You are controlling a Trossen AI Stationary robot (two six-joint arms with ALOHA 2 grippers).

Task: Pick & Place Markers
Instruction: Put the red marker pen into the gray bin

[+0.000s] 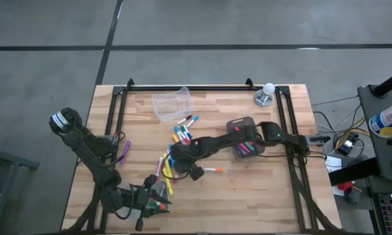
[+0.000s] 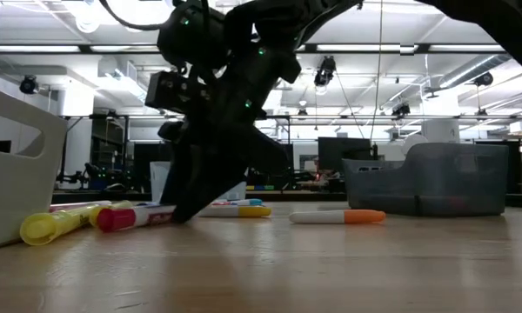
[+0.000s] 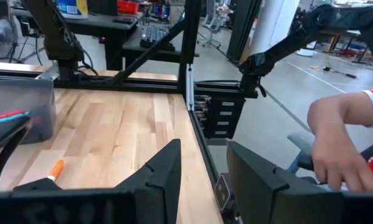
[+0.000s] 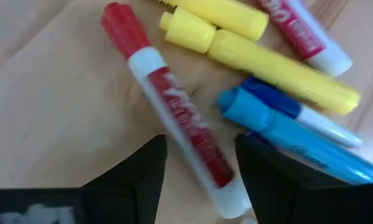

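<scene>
The right pincer [image 4: 199, 165] hangs open astride the red marker [image 4: 174, 118] on the table [image 1: 248, 196], probably to grip it; nothing is held yet.

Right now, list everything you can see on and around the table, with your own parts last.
markers: a loose spread, mixed colours, table middle
red marker: one, between the right gripper's fingers, on the wood
orange-capped marker: one, lying apart
purple marker: one, by the left arm
clear bin: one, far side
grey bins: two, holding markers
table: one, pale wood
person's hand: one, beyond the table edge
left gripper: open, near edge
right gripper: open, low over the markers
</scene>
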